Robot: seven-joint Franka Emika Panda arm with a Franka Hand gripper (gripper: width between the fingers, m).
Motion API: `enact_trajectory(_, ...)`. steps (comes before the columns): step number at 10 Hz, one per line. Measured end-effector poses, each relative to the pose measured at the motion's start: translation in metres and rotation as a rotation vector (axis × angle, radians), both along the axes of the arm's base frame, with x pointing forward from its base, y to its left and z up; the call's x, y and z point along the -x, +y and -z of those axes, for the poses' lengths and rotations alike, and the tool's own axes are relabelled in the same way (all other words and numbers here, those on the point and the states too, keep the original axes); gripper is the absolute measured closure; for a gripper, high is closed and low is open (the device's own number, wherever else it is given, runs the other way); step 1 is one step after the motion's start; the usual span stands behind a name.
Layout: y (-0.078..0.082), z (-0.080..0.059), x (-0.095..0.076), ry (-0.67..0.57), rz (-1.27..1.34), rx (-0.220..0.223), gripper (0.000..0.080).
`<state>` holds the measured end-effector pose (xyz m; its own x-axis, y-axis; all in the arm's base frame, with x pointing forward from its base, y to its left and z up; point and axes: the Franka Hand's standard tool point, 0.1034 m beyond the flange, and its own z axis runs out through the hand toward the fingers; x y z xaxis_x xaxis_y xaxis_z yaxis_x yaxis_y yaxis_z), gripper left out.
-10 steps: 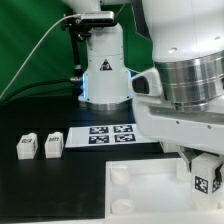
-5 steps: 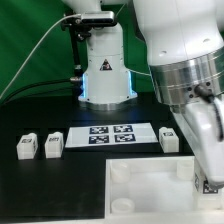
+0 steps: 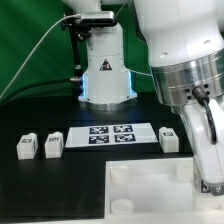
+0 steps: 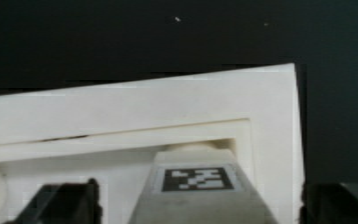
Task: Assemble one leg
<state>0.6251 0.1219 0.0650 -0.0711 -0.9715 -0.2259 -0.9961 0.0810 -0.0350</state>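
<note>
In the wrist view one leg (image 4: pixel 197 185), a white block with a tag on its face, stands at a corner of the large white panel (image 4: pixel 140 110). My gripper (image 4: pixel 202 195) is open, with one finger on each side of this leg and a gap on both sides. In the exterior view my gripper (image 3: pixel 211 178) is low over the panel's (image 3: pixel 150 185) corner at the view's right, and the arm hides most of that leg. Three more legs lie on the table: two at the view's left (image 3: pixel 25 147) (image 3: pixel 53 145) and one at its right (image 3: pixel 169 137).
The marker board (image 3: pixel 110 133) lies on the black table between the loose legs. The robot's base (image 3: pixel 105 70) stands behind it. The arm's large body (image 3: pixel 185 70) fills the exterior view's upper right.
The wrist has turned. This uncovers the loose leg beside the marker board. The leg seen earlier at the fingertips is now mostly hidden.
</note>
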Motion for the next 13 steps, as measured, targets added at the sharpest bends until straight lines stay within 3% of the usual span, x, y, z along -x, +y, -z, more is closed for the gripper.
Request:
enact_trajectory(4, 0.003, -0.008, 0.001, -0.072, -0.444, 0.024, 0.0151)
enact_trajectory(7, 0.002, -0.006, 0.001, -0.131, -0.672, 0.04, 0.0151)
enact_trajectory(11, -0.012, -0.005, -0.012, -0.23, -1.38, 0.125, 0.0151)
enact_trajectory(13, -0.01, -0.004, -0.012, -0.231, -1.355, 0.124, 0.0164)
